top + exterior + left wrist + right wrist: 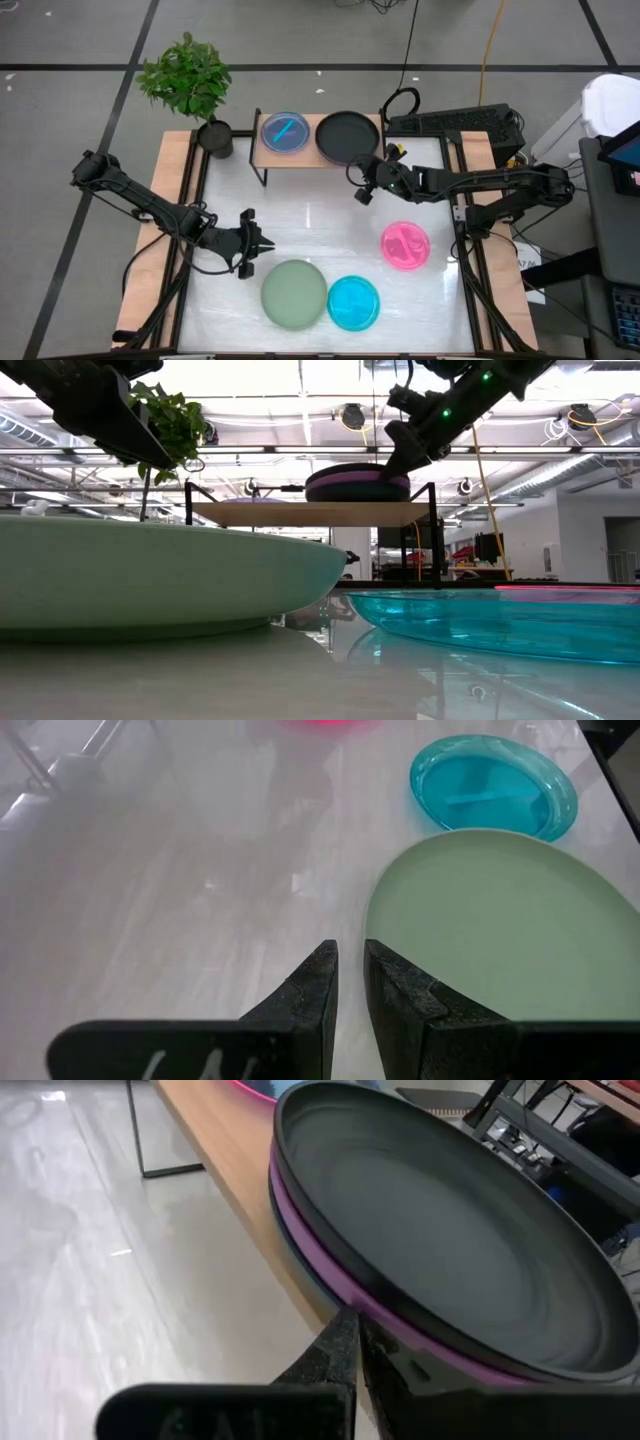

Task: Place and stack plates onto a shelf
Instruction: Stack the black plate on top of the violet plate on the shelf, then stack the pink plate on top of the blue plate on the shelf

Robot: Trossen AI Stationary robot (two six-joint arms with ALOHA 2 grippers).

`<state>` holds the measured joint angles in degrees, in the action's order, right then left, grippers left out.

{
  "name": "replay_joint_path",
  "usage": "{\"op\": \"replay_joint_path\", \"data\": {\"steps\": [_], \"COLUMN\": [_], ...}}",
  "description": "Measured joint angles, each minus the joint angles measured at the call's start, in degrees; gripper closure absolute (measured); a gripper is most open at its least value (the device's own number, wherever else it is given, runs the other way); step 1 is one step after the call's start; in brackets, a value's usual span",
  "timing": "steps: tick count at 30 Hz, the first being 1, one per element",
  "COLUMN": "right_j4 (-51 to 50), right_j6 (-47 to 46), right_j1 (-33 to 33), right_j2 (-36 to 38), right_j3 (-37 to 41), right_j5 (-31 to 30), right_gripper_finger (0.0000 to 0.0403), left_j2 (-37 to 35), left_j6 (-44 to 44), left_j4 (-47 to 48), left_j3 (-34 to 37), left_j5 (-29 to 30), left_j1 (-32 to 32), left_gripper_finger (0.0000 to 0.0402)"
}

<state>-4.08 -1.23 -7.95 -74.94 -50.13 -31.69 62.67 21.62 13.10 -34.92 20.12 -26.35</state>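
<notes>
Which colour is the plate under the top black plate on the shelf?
Purple plate, clearest in the right wrist view.
</notes>
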Motion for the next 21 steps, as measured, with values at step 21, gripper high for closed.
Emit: {"op": "replay_joint_path", "data": {"steps": [21], "right_j4": [-2.4], "right_j6": [1.9], "right_j1": [7.1], "right_j2": [11.9], "right_j3": [0.0], "right_j5": [-7.9], "right_gripper_finger": [0.0403], "left_j2": [0.0], "left_j6": [1.6], "left_j4": [0.4], "left_j3": [0.0], "left_j5": [0.0], "left_j1": [-0.5], "left_gripper_finger": [0.0344]}}
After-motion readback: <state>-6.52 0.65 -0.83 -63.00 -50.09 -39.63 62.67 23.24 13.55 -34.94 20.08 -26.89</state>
